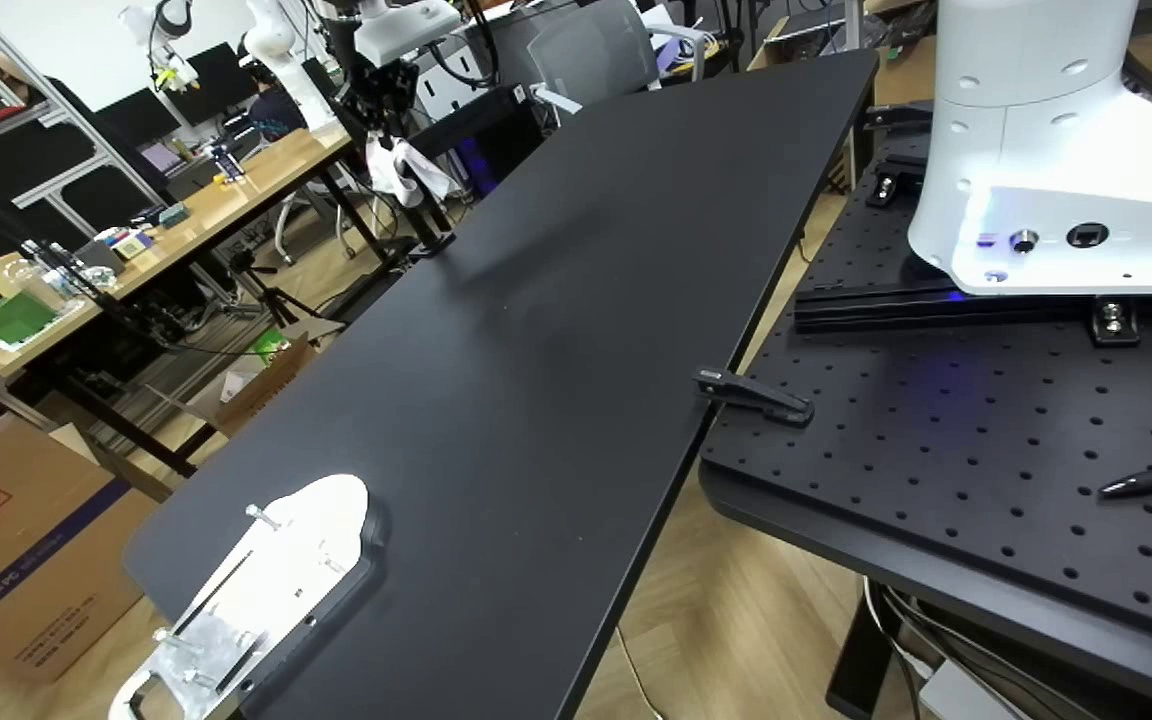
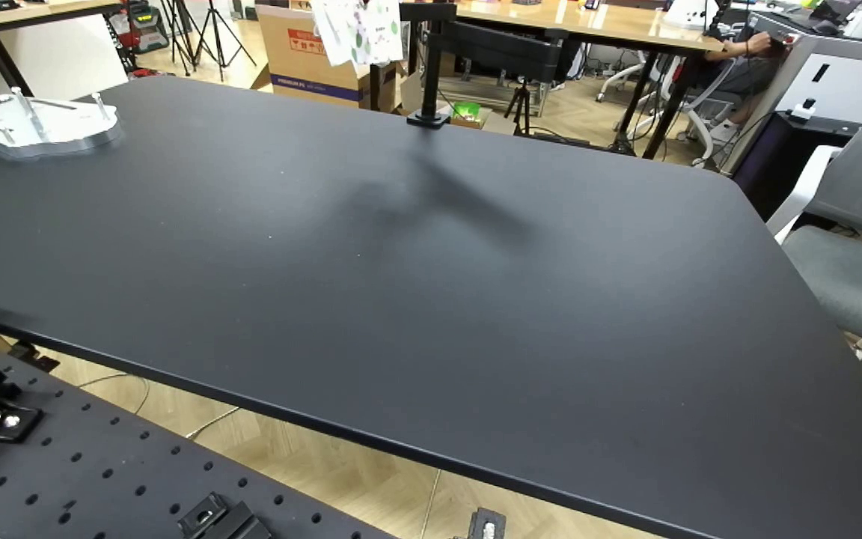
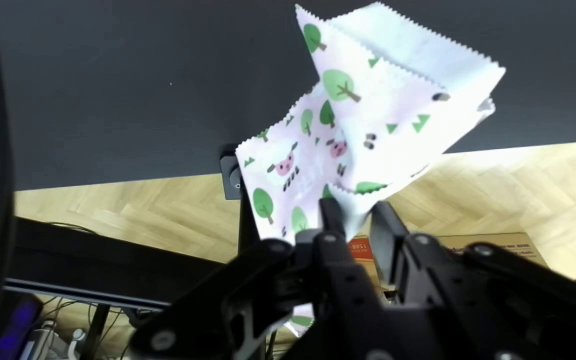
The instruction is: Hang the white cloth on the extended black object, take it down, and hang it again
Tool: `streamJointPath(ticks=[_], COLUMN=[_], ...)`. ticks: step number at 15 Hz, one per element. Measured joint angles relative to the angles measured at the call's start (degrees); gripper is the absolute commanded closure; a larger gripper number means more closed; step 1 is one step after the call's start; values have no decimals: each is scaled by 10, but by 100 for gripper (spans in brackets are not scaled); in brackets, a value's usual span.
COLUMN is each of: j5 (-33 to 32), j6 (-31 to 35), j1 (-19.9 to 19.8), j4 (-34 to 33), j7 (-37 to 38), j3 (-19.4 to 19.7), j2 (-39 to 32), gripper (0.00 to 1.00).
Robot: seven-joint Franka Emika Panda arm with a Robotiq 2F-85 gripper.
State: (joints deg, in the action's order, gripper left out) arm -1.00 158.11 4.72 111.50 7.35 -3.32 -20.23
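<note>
The white cloth (image 3: pixel 298 155), printed with green trees and sheep, hangs draped over the extended black object at the table's far edge. The cloth also shows in both exterior views (image 1: pixel 396 165) (image 2: pixel 371 34). The black object is a post (image 2: pixel 431 78) with jointed arms; its base (image 1: pixel 433 243) is fixed at the edge. The cloth covers the part that bears it. My gripper (image 3: pixel 355 210) is at the cloth, fingers apart. A fold of cloth lies between the fingertips, against the left finger in the wrist view. In an exterior view the gripper (image 1: pixel 386 125) is just above the cloth.
The black table (image 1: pixel 556 380) carries a pale plate with pegs (image 1: pixel 306 540), also visible in the other exterior view (image 2: pixel 49 123). A black arm segment (image 2: pixel 502 52) sticks out from the post. A perforated platform (image 1: pixel 936 450) bears the robot base (image 1: pixel 1026 150). A chair (image 2: pixel 857 187) stands beside the table.
</note>
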Motion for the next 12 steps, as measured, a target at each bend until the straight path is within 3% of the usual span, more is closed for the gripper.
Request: streamJointPath(ticks=[12], j5=[2], j6=[-6], j1=[7], j4=[0], j7=[-7], j3=[-14], j2=[11], gripper=[99])
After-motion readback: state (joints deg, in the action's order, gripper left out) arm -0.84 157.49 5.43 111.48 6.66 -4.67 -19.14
